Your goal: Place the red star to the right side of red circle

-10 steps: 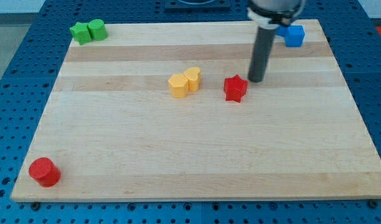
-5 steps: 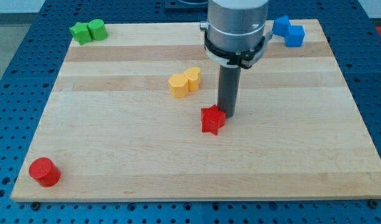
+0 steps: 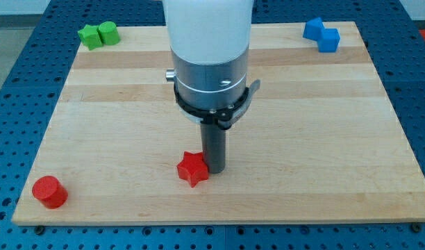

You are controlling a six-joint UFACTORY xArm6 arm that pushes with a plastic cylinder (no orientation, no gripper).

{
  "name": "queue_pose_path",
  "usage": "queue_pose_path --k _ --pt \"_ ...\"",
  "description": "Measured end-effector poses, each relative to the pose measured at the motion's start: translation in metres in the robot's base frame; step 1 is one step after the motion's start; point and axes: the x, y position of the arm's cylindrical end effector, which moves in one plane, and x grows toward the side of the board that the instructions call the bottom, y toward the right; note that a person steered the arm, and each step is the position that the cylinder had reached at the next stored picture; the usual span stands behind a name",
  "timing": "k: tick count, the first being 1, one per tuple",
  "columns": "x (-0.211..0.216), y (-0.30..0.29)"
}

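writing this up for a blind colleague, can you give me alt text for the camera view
My tip touches the red star on its right side, low on the wooden board. The red circle sits near the bottom-left corner. Two green blocks are top left and two blue blocks top right.

The wooden board (image 3: 323, 173) lies on a blue perforated bench (image 3: 11, 104). A red star (image 3: 192, 169) sits near the board's bottom edge, around its middle, with the tip (image 3: 214, 169) touching its right side. A red circle (image 3: 48, 192) sits in the bottom-left corner. Two green blocks (image 3: 98, 34) touch in the top-left corner; two blue blocks (image 3: 321, 33) touch in the top-right corner.
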Motion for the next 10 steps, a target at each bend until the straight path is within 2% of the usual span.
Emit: queue_pose_path --k 3,6,9,10 --pt "0.010 -0.106" --pt "0.025 -0.079" --pt "0.029 -0.159" --pt "0.029 -0.163"
